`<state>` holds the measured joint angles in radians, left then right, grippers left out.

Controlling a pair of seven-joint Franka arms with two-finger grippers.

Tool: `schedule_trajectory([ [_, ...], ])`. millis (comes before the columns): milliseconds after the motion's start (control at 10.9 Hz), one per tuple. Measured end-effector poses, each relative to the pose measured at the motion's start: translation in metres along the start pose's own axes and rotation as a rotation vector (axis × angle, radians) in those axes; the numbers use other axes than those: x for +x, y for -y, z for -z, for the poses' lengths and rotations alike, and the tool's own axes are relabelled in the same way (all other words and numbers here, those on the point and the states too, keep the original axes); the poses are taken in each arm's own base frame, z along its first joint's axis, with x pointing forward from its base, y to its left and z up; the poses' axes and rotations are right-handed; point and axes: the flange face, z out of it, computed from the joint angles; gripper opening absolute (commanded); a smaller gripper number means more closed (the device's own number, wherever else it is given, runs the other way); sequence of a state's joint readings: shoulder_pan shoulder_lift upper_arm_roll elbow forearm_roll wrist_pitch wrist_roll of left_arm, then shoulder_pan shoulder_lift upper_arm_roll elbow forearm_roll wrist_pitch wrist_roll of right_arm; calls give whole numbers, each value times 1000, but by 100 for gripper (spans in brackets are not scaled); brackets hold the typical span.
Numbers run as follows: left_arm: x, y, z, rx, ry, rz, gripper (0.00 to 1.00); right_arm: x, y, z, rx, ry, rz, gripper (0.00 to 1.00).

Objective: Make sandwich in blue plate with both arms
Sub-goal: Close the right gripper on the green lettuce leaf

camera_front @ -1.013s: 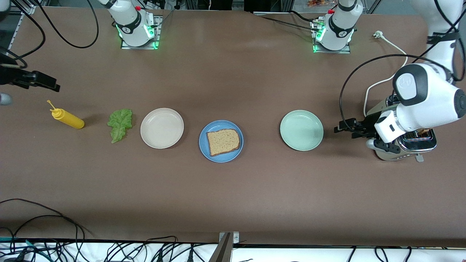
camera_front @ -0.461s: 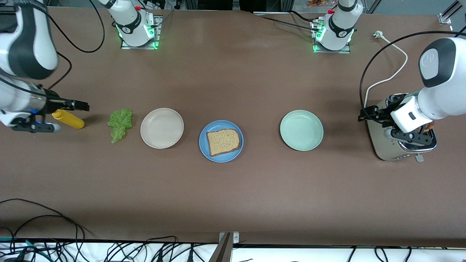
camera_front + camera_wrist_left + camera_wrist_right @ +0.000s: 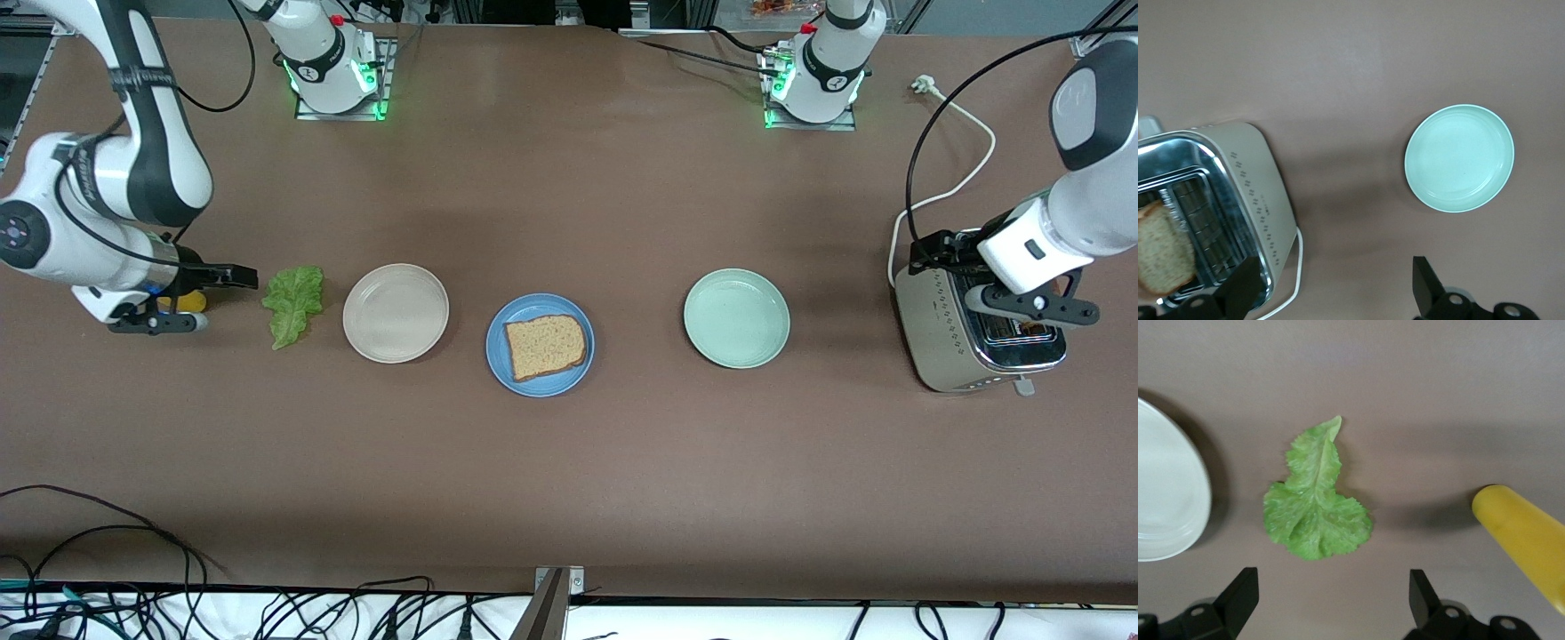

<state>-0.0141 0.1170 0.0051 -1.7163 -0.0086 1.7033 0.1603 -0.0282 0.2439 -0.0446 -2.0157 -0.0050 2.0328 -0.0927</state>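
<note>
A brown bread slice (image 3: pixel 545 346) lies on the blue plate (image 3: pixel 500 366) in the middle of the table. Another slice (image 3: pixel 1161 253) stands in a slot of the toaster (image 3: pixel 951 342) at the left arm's end. The green lettuce leaf (image 3: pixel 293 305) (image 3: pixel 1315 507) lies flat beside the cream plate (image 3: pixel 396 313), toward the right arm's end. My right gripper (image 3: pixel 240 278) (image 3: pixel 1331 600) hangs open over the table just short of the leaf, holding nothing. My left gripper (image 3: pixel 929 252) (image 3: pixel 1336 287) is open and empty above the toaster's edge.
A pale mint plate (image 3: pixel 736 318) (image 3: pixel 1459 158) sits between the blue plate and the toaster. A yellow squeeze bottle (image 3: pixel 182 300) (image 3: pixel 1528 540) lies under the right arm, mostly hidden. The toaster's white cord (image 3: pixel 956 107) trails toward the left arm's base.
The right arm swung in from the table's end, over the yellow bottle, to the lettuce. The left gripper drew back from beside the mint plate to over the toaster. Both stayed open.
</note>
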Motion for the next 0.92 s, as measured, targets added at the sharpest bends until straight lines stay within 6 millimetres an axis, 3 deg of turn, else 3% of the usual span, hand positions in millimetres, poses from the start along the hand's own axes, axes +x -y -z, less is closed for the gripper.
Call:
schedule_trajectory([
  [184,-9,-5,22,24,-33,5,100,8,-7,-41,3,35,8,100],
  [461,-14,-2,61,32,-96,13,100,24,-9,-86,-2,26,25,83],
  [737,-17,4,94,39,-149,26,100,26,-9,-118,1,69,26,48],
  [921,-20,9,112,43,-175,35,100,27,-8,-125,2,77,27,32],
])
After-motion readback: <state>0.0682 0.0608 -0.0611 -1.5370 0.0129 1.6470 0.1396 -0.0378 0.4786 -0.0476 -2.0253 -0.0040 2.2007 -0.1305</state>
